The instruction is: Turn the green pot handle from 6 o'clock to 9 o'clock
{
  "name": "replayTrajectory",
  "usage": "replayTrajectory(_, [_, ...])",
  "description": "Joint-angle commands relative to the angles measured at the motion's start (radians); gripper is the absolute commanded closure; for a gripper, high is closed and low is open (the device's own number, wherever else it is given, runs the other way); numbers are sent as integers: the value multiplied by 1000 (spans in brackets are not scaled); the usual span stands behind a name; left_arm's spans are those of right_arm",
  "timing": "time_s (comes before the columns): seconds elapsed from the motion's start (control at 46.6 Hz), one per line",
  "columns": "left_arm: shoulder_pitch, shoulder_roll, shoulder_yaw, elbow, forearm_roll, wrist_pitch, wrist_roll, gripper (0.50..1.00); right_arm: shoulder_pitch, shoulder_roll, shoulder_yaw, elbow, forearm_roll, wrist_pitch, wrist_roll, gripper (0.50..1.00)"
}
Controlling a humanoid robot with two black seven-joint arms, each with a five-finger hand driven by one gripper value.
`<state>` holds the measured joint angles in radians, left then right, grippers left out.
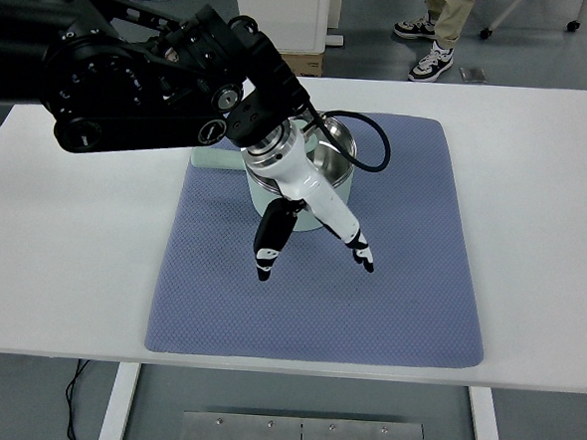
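**Left arm over the green pot, fingers spread and holding nothing**

Top view: the green pot (321,172) stands on the far middle part of a blue-grey mat (389,286), which lies on the white surface (71,266). A pale green tab pokes out from the pot's left side at about 9 o'clock; this looks like the handle (212,160), showing almost whole just below the arm. The left robot hand (307,236) reaches in from the left, its white palm lying across the pot's near rim, with black-tipped fingers (268,248) splayed downward and outward over the mat. They grip nothing; the hand is released. The right arm does not show. At the far edge, a person's legs and shoes (434,44) stand beyond the surface.

Risk, as I judge it: the palm sits very close to or against the rim, so any sideways pull could drag the pot, spoil the handle's heading, or ruck the mat. The trailing cable (373,145) loops over the pot's mouth and could snag the rim.
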<state>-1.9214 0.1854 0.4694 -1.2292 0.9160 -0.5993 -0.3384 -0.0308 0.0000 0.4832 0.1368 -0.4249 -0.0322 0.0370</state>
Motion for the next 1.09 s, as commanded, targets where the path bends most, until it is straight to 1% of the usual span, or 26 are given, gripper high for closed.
replayTrajectory(0.0, [-1,0,-5,63,-113,12,-1,500,0,0,0,0,0,0,0,500])
replayTrajectory(0.215, [4,5,-5,249,-356,19,-1,500,0,0,0,0,0,0,0,500])
replayTrajectory(0.279, [15,5,-5,299,-416,38,-2,500,0,0,0,1,0,0,1,500])
replayTrajectory(0.343, [27,14,-3,344,-472,73,-2,500,0,0,0,0,0,0,1,500])
replayTrajectory(0.408, [47,17,-3,370,-523,128,-2,500,0,0,0,0,0,0,0,500])
replayTrajectory(0.494, [77,17,-2,388,-572,240,-2,500,0,0,0,0,0,0,0,500])
replayTrajectory(0.687, [208,9,-3,408,-588,590,-4,500,0,0,0,0,0,0,0,500])
replayTrajectory(0.751, [252,9,-8,408,-591,686,-10,500,0,0,0,0,0,0,0,500])
replayTrajectory(0.816, [272,17,-11,410,-605,733,-10,500,0,0,0,0,0,0,0,500])
replayTrajectory(0.859, [286,20,-11,412,-634,745,-10,500,0,0,0,0,0,0,0,500])
replayTrajectory(1.073, [328,29,-15,458,-894,747,-10,500,0,0,0,0,0,0,0,500])
